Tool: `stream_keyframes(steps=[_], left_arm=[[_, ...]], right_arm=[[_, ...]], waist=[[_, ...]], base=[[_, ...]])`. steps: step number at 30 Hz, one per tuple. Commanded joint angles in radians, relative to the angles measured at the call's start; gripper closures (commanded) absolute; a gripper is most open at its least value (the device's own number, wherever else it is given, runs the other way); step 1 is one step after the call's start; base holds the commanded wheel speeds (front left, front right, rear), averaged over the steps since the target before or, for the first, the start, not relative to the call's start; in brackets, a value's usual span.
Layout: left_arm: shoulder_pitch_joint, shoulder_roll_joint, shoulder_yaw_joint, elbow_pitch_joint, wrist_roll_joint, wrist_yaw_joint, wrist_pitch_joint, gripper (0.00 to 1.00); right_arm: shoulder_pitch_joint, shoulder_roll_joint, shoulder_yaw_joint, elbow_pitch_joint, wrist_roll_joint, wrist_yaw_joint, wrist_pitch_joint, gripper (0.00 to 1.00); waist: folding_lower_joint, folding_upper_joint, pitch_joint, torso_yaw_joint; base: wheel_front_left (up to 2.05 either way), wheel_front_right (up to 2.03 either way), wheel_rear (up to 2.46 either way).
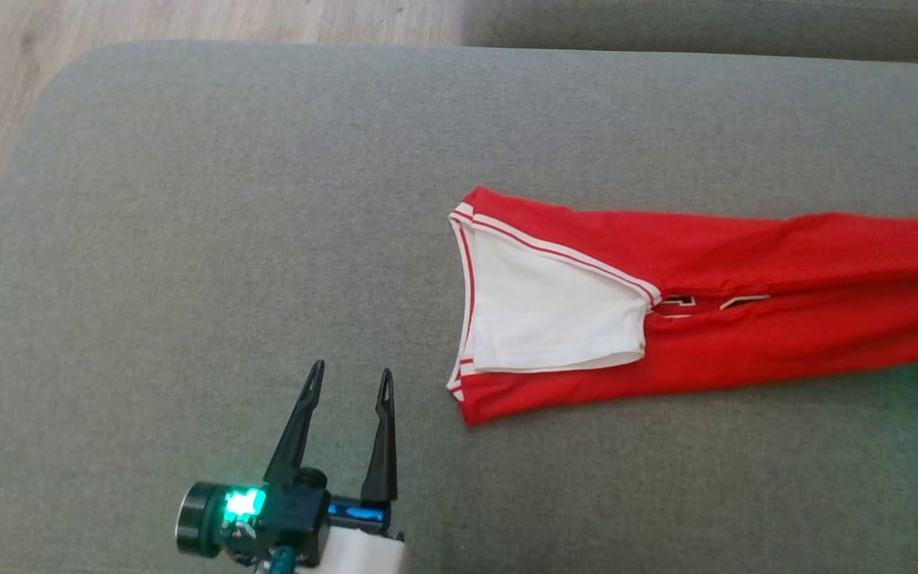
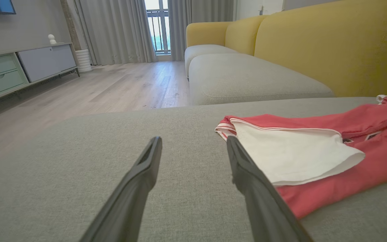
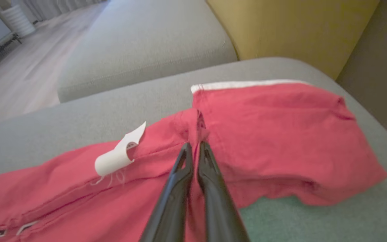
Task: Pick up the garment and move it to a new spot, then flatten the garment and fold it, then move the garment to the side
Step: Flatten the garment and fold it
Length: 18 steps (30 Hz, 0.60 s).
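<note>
The garment [image 1: 746,303] is a red jersey with white trim and a white lining, lying stretched out on the grey cushion [image 1: 228,239] and running off the head view's right edge. My left gripper [image 1: 350,383] hovers open just left of its white-lined end [image 2: 291,154], fingers apart with nothing between them. In the right wrist view my right gripper [image 3: 194,146] is shut, its tips pinching a raised fold of the garment [image 3: 281,134] near the seam. A curled white label [image 3: 118,156] stands up from the cloth to the left of those fingers.
A second grey cushion [image 2: 247,77] and a yellow sofa back [image 2: 331,47] lie beyond the cushion. Wooden floor [image 2: 113,84] and a low cabinet [image 2: 18,67] are off to the left. Bare cushion stretches left of the garment.
</note>
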Motion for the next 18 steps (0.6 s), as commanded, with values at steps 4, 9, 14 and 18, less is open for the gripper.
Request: stream_keyframes(steps=[4, 9, 14, 18], left_arm=[[-0.008, -0.010, 0.041, -0.016, 0.007, -0.011, -0.009, 0.00], [-0.010, -0.016, 0.040, -0.004, 0.007, -0.019, -0.009, 0.00], [-0.014, -0.020, 0.031, 0.013, 0.005, -0.038, -0.009, 0.00], [-0.015, -0.028, 0.021, 0.027, 0.000, -0.052, -0.010, 0.00]], right_arm=[[0.006, -0.036, 0.006, -0.174, 0.019, 0.007, 0.027, 1.00], [-0.008, 0.004, 0.064, -0.299, 0.010, 0.007, 0.053, 1.00], [-0.041, 0.088, 0.189, -0.408, -0.021, 0.007, 0.107, 1.00], [-0.069, 0.177, 0.325, -0.438, -0.032, 0.007, 0.144, 1.00]], waist=[[0.0000, 0.0000, -0.009, -0.011], [0.0000, 0.0000, -0.017, -0.011], [0.0000, 0.0000, -0.029, 0.015], [0.0000, 0.0000, -0.039, 0.055]], base=[[0.00, 0.00, 0.00], [0.00, 0.00, 0.00], [0.00, 0.00, 0.00], [0.00, 0.00, 0.00]])
